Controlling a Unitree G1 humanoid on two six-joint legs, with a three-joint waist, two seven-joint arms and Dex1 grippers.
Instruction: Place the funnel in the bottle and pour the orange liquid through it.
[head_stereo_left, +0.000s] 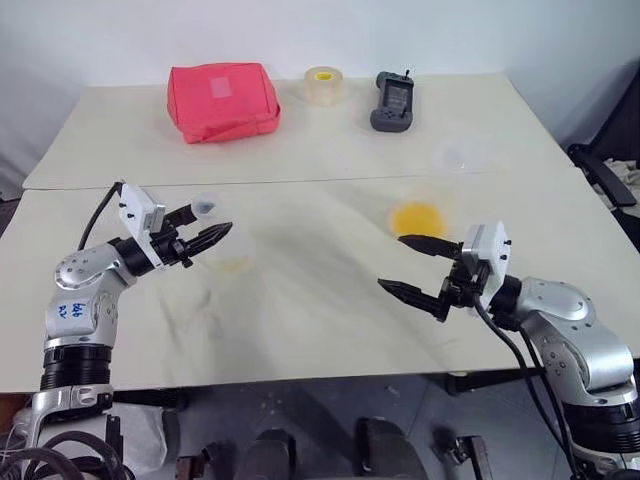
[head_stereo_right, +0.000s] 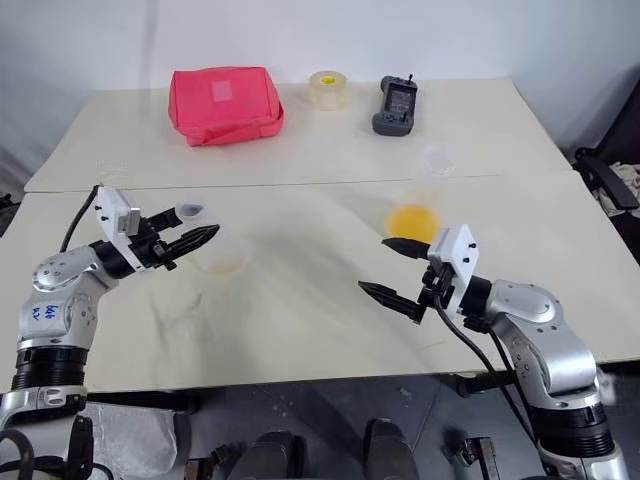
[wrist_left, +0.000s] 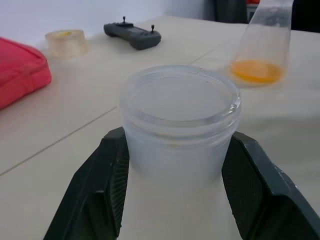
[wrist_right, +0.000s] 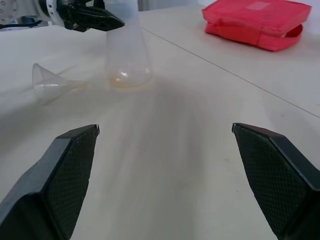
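Bottle (wrist_left: 180, 125) upright near tabletop's (head_stereo_left: 320, 330) left edge, neck between jaws of left gripper (head_stereo_left: 205, 235), pads flanking it, contact not clear. Funnel (wrist_right: 47, 82) on its side just beside bottle. Right gripper (head_stereo_left: 415, 265) with jaws wide apart, empty, near cup of orange liquid (head_stereo_left: 417, 216).

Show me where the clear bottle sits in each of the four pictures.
Left eye view: bottle at left, neck in the left pincer.
Right eye view: the same, at left.
Left wrist view: its neck between that pincer's fingers.
Right wrist view: far off, beside the funnel.
Shared landmark: red pouch.
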